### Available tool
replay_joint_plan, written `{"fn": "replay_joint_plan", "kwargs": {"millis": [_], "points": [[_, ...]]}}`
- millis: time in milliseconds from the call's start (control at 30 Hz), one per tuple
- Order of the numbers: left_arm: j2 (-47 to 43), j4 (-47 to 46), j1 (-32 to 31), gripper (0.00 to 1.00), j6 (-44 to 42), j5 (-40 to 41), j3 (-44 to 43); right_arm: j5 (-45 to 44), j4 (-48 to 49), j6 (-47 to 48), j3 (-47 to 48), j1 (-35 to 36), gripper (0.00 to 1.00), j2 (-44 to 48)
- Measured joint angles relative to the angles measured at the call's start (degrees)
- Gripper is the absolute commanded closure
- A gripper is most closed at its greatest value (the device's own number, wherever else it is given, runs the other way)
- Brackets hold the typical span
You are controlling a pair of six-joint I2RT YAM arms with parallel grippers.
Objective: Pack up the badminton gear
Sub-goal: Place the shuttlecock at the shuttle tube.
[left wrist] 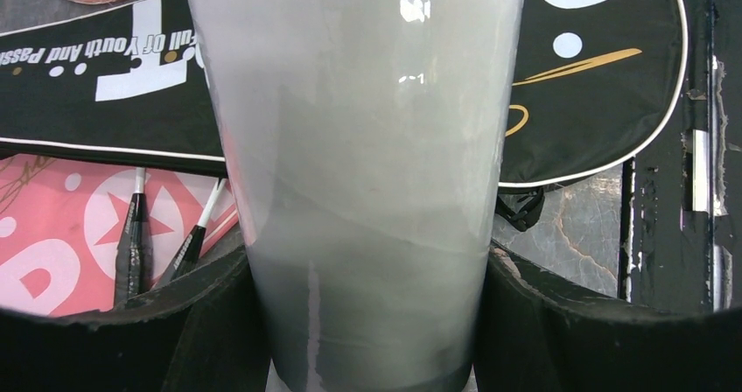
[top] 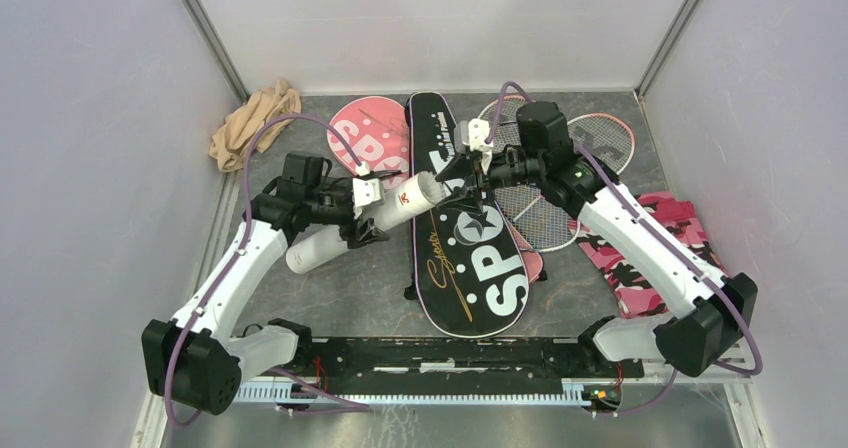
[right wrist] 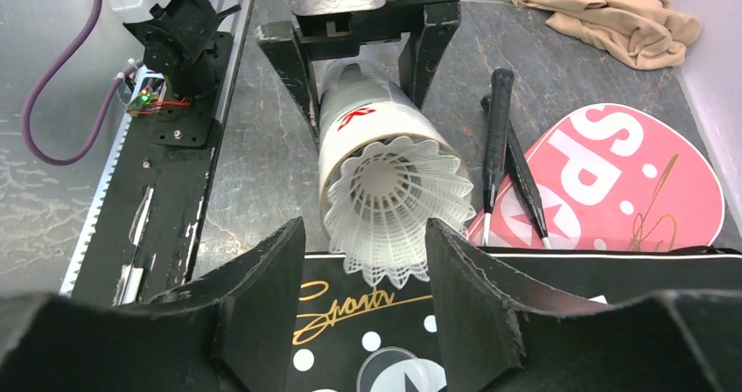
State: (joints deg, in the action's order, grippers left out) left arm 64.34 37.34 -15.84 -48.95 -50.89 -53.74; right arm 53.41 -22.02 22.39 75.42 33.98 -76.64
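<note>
Left gripper (top: 362,213) is clenched around the long white plastic tube (top: 412,198), holding it slanted just left of the black racket-shaped bag lettered SPORT (top: 480,268), mouth at the bag's left edge. A white plastic shuttlecock (right wrist: 398,195) sits in that mouth, skirt sticking out above the bag. Right gripper (top: 458,175) hovers over the bag, jaws released, flanking the skirt.

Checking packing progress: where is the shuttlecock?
Right wrist view, centre: the shuttlecock pokes from the white tube's open mouth, just above the black bag.
</note>
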Motion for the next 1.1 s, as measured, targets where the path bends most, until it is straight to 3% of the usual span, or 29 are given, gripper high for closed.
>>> {"fn": "replay_joint_plan", "kwargs": {"millis": [400, 767, 1100], "points": [[-1.4, -0.3, 0.0, 0.98, 0.0, 1.2, 0.5, -2.5, -6.2, 4.7, 1.5, 0.0, 0.19, 4.4], [-1.4, -0.7, 0.0, 0.98, 0.0, 1.2, 0.5, -1.5, -6.7, 5.5, 1.1, 0.7, 0.21, 3.4], [-1.2, -0.6, 0.0, 0.98, 0.7, 1.6, 0.5, -1.0, -5.3, 5.9, -1.7, 7.4, 0.28, -2.2]]}}
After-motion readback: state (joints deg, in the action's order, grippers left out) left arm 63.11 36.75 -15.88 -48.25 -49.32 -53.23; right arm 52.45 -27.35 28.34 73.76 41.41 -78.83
